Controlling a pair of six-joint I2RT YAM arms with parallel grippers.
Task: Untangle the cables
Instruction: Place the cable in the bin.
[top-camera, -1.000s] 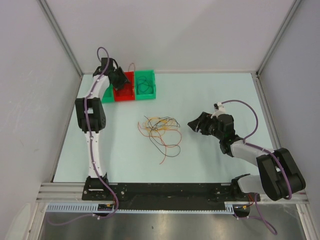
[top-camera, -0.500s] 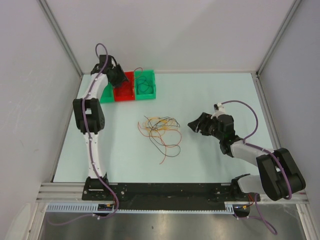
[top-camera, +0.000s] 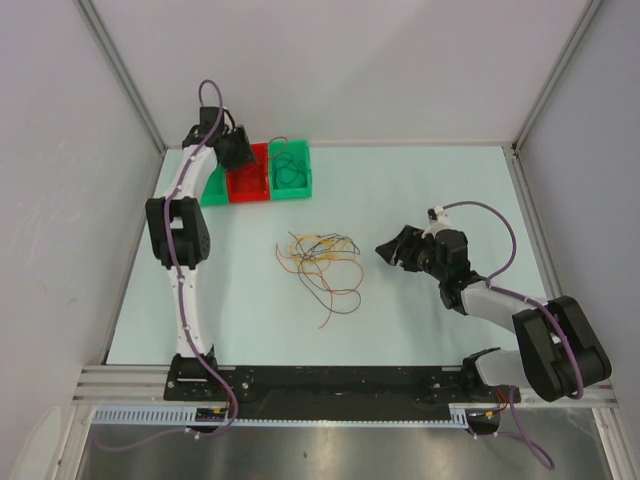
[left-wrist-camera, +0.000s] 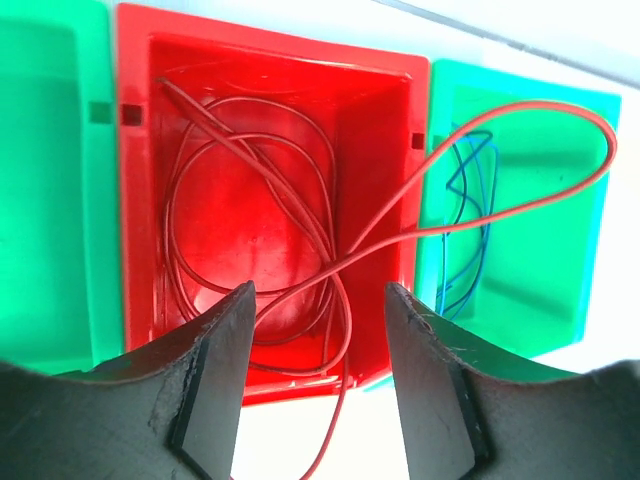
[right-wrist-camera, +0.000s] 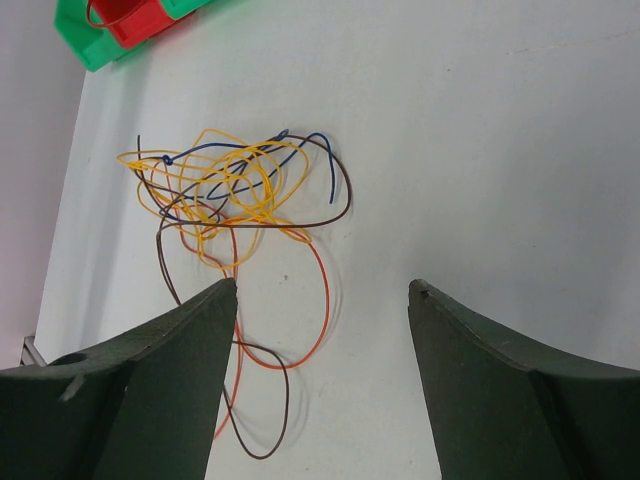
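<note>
The tangled cables (top-camera: 320, 265) lie in a loose heap at the middle of the table, in yellow, orange, brown and blue; they also show in the right wrist view (right-wrist-camera: 235, 190). My left gripper (top-camera: 236, 150) is open and empty above the red bin (left-wrist-camera: 140, 60). Red wires (left-wrist-camera: 300, 215) coil inside this bin. One red loop (left-wrist-camera: 520, 206) reaches over the green bin (left-wrist-camera: 600, 290), which holds blue wires (left-wrist-camera: 465, 230). My right gripper (top-camera: 392, 248) is open and empty, low over the table right of the heap, facing it (right-wrist-camera: 322, 290).
Three bins stand in a row at the far left: green (top-camera: 213, 188), red (top-camera: 248, 190), green (top-camera: 306, 180). White walls close in the table on three sides. The table's left edge (right-wrist-camera: 60, 200) lies well past the heap.
My left gripper has risen a little. The red loop over the bins has dropped lower. The right arm has not moved.
</note>
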